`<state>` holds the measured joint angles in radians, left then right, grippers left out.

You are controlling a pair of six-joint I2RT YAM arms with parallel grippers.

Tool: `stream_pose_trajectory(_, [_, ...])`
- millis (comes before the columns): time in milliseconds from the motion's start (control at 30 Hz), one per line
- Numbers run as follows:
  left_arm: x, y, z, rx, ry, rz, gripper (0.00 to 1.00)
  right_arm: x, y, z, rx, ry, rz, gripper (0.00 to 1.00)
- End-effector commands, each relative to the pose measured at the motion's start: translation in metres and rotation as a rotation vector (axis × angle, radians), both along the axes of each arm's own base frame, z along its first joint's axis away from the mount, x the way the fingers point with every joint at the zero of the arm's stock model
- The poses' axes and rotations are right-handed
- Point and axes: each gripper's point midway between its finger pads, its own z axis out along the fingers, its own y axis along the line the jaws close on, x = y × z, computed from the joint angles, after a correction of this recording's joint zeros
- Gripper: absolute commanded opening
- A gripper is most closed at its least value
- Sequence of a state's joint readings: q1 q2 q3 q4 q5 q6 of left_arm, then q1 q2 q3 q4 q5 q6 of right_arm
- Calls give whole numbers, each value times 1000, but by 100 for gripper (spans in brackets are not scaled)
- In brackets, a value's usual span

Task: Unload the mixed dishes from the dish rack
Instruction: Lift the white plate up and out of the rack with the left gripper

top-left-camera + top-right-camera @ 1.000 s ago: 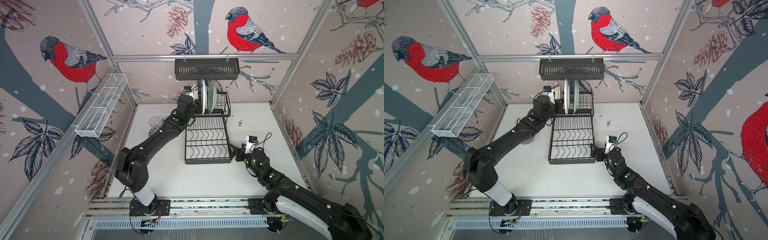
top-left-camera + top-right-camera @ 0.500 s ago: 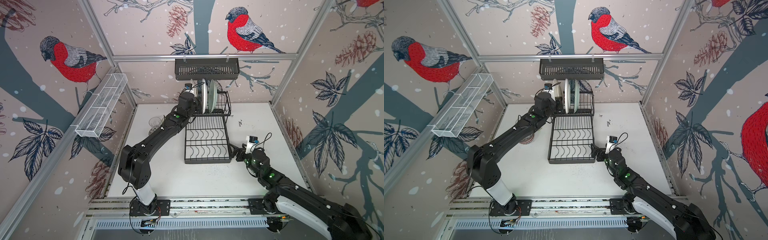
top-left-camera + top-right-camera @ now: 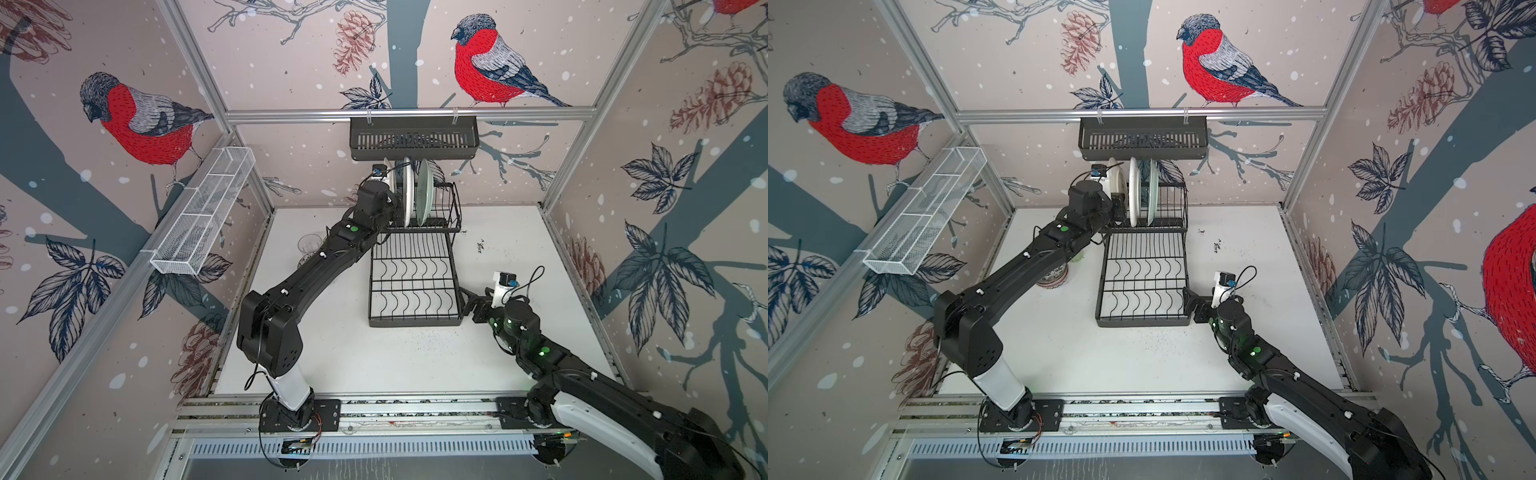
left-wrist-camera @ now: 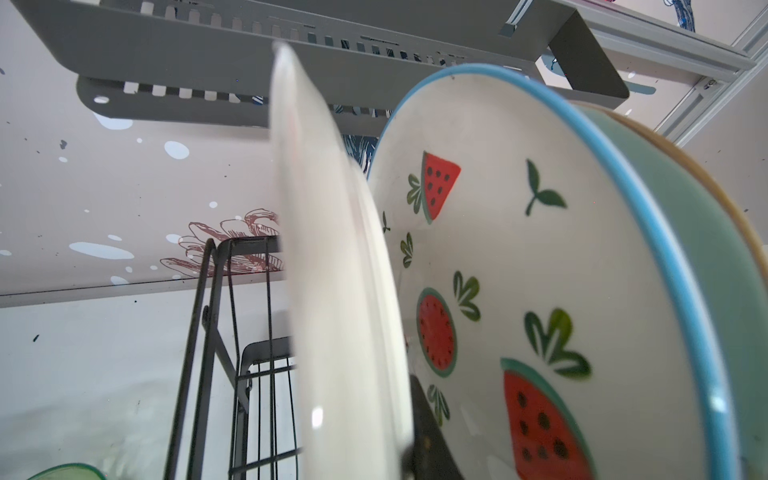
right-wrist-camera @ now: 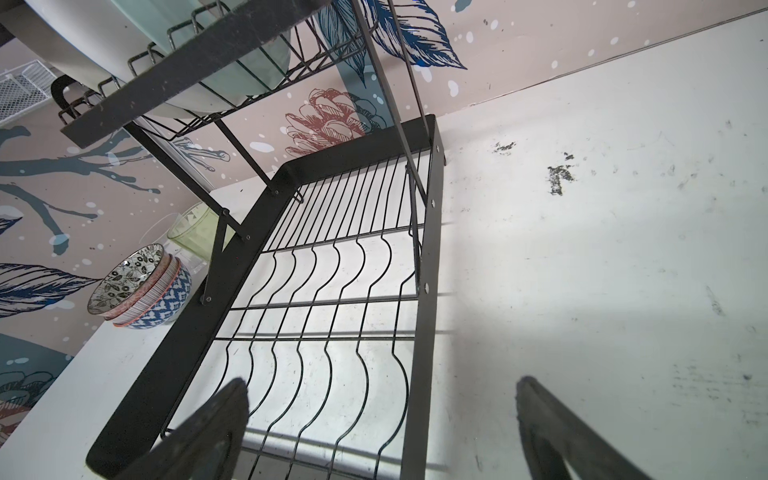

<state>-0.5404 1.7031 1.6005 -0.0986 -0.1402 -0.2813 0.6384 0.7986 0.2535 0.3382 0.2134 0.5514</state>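
Dish rack, black two-level wire, stands at the table's back middle. Your left gripper pinches the cream plate on the upper tier, beside the white plate and pale green plate. Your right gripper hangs spread wide by the base corner. The table is white and scuffed, and the walls are bullfinch-papered.

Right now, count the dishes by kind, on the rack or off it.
Plates: 3, cream plate, white plate, pale green plate, upright in the dish rack
Bowls: 3, stacked on the table
Glasses: 2, green glass, clear glass, on the table
Total: 8
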Motion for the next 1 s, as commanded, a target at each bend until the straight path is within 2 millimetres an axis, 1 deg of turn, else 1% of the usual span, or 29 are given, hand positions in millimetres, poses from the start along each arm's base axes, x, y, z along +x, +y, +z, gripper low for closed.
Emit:
stream_pose_trajectory(0, [-1,-8,38,-24,-113,-49,0,1,0,3,14,-6,-7,100])
stream_pose_trajectory(267, [-5,-4,52,-3,-143,-48,0,1,-1,3,15,-7,-7,99])
stream_pose_trajectory(367, [-11,-2,63,-11,-166,-56,0,1,-1,2,14,-6,-7,100])
stream_pose_trajectory(500, [-22,5,78,-36,-215,-54,0,1,0,1,19,-5,-5,99])
stream_pose_trajectory(733, [-38,17,91,-57,-261,-40,0,4,4,4,20,8,4,99])
stream_pose_trajectory(833, [-49,23,99,-78,-278,-42,0,5,5,5,20,11,6,99])
stream_pose_trajectory(967, [-68,36,99,-125,-281,-27,0,5,10,10,31,21,26,100])
